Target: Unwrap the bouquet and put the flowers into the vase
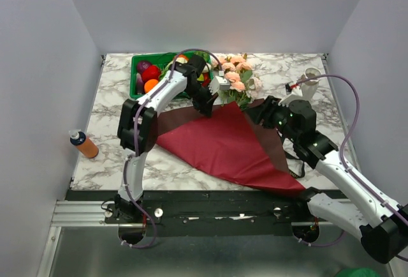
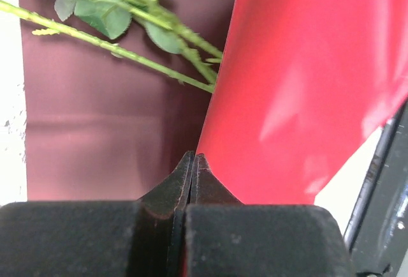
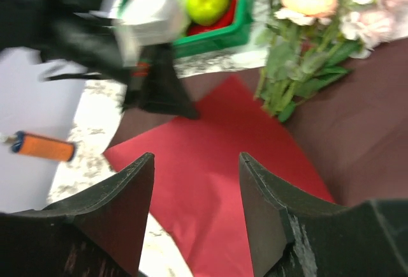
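The bouquet lies partly unrolled. Its dark red paper (image 1: 223, 143) is still partly folded over the stems, and the peach-pink flowers (image 1: 236, 76) rest at its far end. Green stems (image 2: 127, 53) run across the darker inner sheet (image 2: 108, 130) and under the bright red flap (image 2: 306, 85). My left gripper (image 1: 207, 110) is shut at that flap's top edge, fingertips (image 2: 193, 156) pressed together with a sliver of red between them. My right gripper (image 1: 252, 112) hovers open over the paper (image 3: 210, 162), nothing between its fingers (image 3: 196, 157). The off-white vase (image 1: 312, 76) stands at the far right.
A green tray (image 1: 137, 76) of vegetables sits at the back left, just behind the left arm. An orange bottle (image 1: 84, 144) stands near the left table edge. A black ribbon (image 1: 296, 165) lies by the paper's right side. White walls close in on three sides.
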Controlling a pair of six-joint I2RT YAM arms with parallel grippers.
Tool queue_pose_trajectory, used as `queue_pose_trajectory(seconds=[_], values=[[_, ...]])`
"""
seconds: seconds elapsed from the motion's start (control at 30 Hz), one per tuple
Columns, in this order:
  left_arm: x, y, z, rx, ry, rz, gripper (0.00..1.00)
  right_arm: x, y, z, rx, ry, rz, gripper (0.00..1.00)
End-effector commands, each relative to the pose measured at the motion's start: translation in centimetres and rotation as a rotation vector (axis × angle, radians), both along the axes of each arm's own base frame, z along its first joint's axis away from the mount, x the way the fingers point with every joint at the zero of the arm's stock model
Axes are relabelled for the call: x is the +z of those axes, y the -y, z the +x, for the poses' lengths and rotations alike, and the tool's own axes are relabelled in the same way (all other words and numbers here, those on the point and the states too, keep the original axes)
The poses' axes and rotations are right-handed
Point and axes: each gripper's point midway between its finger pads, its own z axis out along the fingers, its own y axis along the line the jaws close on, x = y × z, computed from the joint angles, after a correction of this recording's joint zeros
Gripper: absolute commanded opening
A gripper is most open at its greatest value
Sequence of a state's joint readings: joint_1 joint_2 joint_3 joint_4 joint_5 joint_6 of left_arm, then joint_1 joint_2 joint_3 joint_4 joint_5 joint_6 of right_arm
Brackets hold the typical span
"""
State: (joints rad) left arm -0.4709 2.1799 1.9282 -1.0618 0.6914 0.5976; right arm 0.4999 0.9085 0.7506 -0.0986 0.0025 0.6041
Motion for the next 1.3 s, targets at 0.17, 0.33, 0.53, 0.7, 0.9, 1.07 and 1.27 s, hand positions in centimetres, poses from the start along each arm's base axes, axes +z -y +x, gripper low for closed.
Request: queue_pose_trajectory(seconds=[0.17, 0.33, 0.53, 0.7, 0.9, 1.07, 1.27], values=[[13.4, -2.4, -10.9, -0.144, 0.131, -0.13, 0.0, -1.8, 2.4, 2.5, -0.137, -0.053, -0.151, 0.63], [13.8, -5.8, -19.7, -0.27, 0.042, -0.136, 0.0, -1.8, 2.2, 3.0, -0.127, -0.053, -0.169, 0.63], [12.7, -10.0, -28.7, -0.478, 0.144, -0.23, 0.02, -4.3, 1.4, 3.8, -0.11, -0.119, -0.191, 0.63], [11.7, -12.1, -32.6, -0.598, 0.252, -0.238, 0.11, -7.7, 0.7, 5.6, -0.133, -0.214, -0.228, 0.62], [10.6, -13.9, -35.3, -0.74, 0.37, -0.261, 0.17, -11.3, -0.4, 7.9, -0.132, -0.301, -0.291, 0.6], [9.8, -15.0, -35.9, -0.773, 0.448, -0.256, 0.46, -13.7, -1.3, 9.7, -0.122, -0.337, -0.357, 0.6], [13.1, -13.4, -33.2, -0.708, 0.65, -0.293, 0.87, -15.4, -3.3, 10.6, -0.083, -0.352, -0.408, 0.59]])
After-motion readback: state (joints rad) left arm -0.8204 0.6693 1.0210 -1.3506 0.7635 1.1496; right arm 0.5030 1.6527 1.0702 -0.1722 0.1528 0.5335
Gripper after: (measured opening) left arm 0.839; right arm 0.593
